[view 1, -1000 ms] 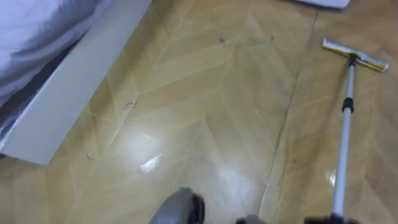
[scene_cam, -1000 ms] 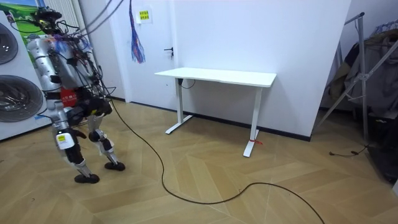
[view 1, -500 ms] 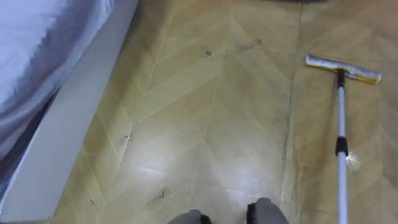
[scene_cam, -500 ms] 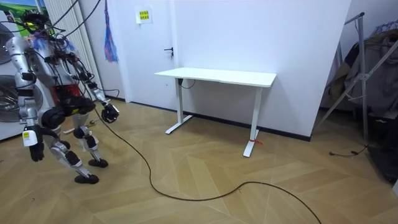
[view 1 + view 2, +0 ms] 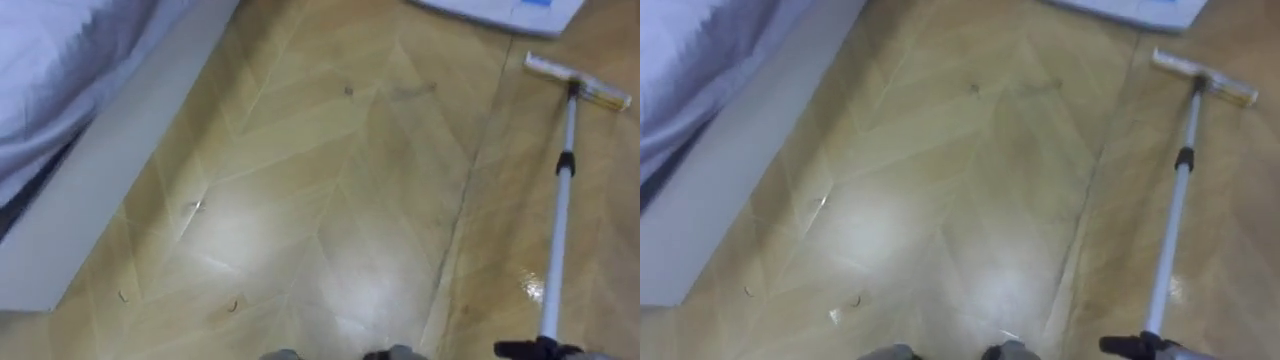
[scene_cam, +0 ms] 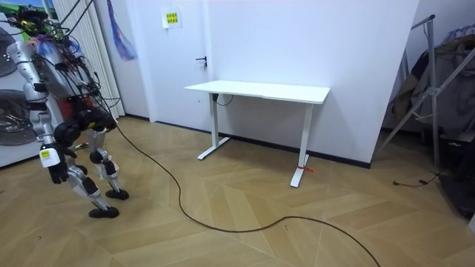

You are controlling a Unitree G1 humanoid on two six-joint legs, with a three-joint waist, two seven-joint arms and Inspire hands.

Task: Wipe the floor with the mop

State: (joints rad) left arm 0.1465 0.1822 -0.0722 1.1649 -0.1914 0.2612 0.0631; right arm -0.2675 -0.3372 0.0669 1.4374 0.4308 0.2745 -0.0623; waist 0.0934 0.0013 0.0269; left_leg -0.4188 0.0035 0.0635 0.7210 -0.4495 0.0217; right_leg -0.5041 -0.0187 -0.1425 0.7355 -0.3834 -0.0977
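STATUS | slim white-shafted flat mop point(image 5: 560, 200) with a yellow-edged pad is resting on the tan herringbone wood floor point(image 5: 330, 200), ahead-right | HANDLING | appearing light, stiff, slick-shafted; gripping high on the shaft is advised | HAND | right robot hand point(image 5: 545, 350) is meeting the shaft's near end; closure cannot be told

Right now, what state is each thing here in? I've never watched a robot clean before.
Mop: head flat on the floor, pole slanting back toward the robot.
Right hand: at the pole's near end, at the picture's edge.
Floor: glossy wood, small bits of litter scattered on it.
Pale cloth: rumpled, above a white panel.
Desk: standing upright by the wall.
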